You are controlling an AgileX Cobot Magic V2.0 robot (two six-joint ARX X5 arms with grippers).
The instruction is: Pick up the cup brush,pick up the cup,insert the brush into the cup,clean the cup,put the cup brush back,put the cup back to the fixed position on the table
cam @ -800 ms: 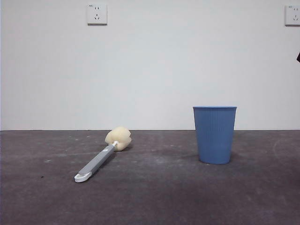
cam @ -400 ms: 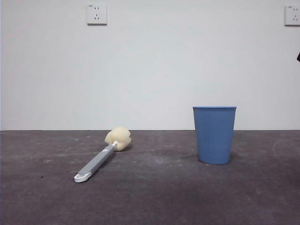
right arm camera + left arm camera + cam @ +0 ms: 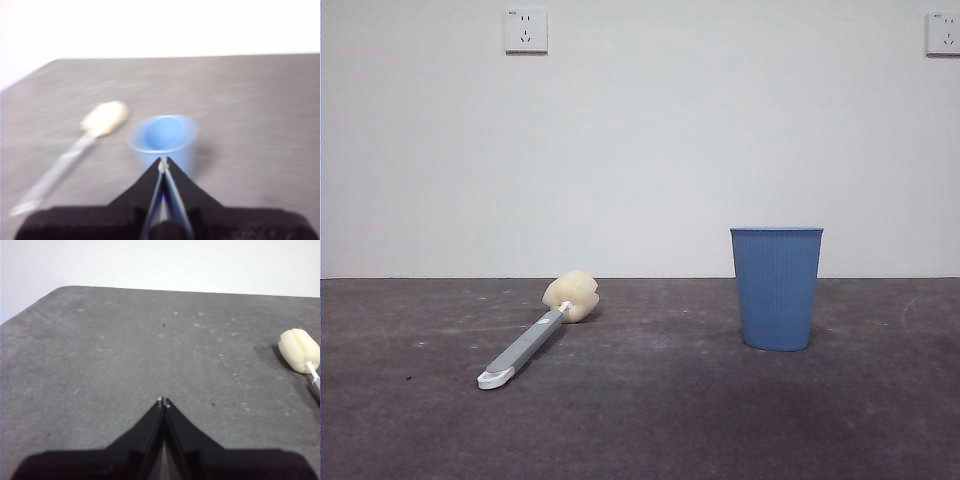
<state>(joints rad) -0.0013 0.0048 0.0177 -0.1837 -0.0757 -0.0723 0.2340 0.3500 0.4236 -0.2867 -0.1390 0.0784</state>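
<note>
The cup brush (image 3: 527, 343) lies flat on the table (image 3: 640, 420), left of centre, its cream sponge head (image 3: 571, 295) toward the wall and its white looped end nearest the camera. The blue ribbed cup (image 3: 777, 288) stands upright and empty to the right. My left gripper (image 3: 163, 401) is shut, hovering over bare table with the sponge head (image 3: 299, 350) off to one side. My right gripper (image 3: 163, 162) is shut too, above and short of the cup (image 3: 163, 138), with the brush (image 3: 75, 151) beside it. That view is blurred. Neither arm shows in the front view.
A white wall with two power sockets (image 3: 526, 30) stands behind the table. The table's rounded far corner (image 3: 60, 290) shows in the left wrist view. Nothing else lies on the surface.
The small black tip at the right edge of the front view has gone out of sight. Brush and cup have not moved.
</note>
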